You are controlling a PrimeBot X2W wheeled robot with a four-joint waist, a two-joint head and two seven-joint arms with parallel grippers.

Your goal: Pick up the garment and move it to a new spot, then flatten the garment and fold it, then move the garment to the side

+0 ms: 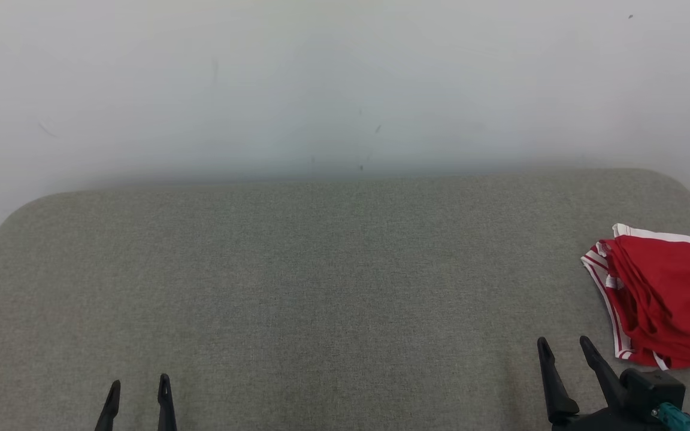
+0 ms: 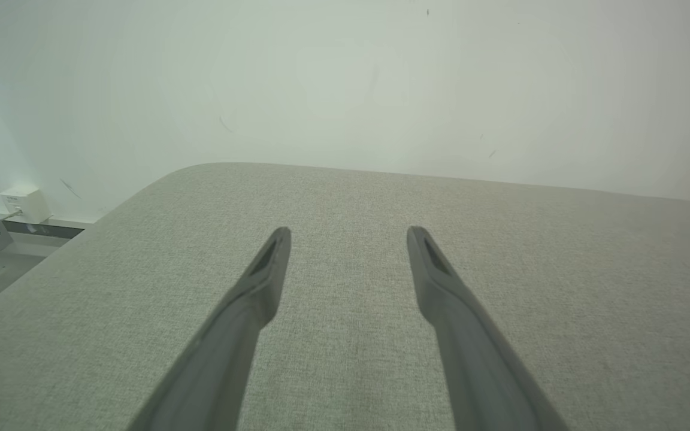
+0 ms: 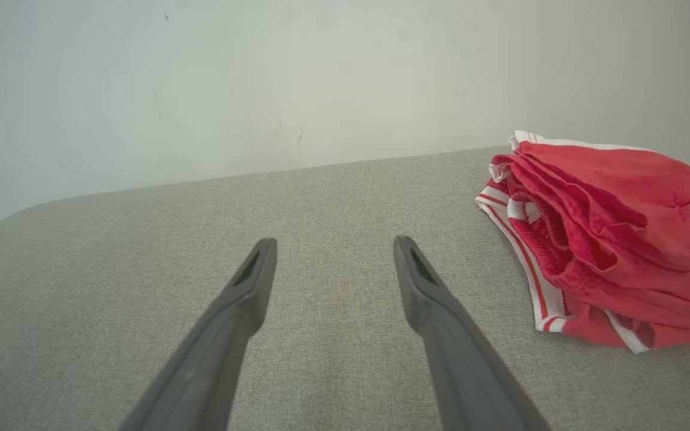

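garment [image 1: 662, 293], a bunched red heap, lies at 3 o'clock on the grey tabletop [image 1: 321, 269]; right tool [image 1: 563, 341] and left tool [image 1: 140, 381] both spread, empty. best pinch a thick upper fold, lift clear.

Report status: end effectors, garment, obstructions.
Left end effector open, empty. Right end effector open, empty, just short of red shorts. Shorts bunched at right edge of table, untouched. No obstruction seen.

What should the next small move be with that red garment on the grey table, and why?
Probably swing the right gripper rightward and forward onto the red garment: it lies bunched near the right edge of the table, closest to that arm, whose fingers stand open and empty beside it.
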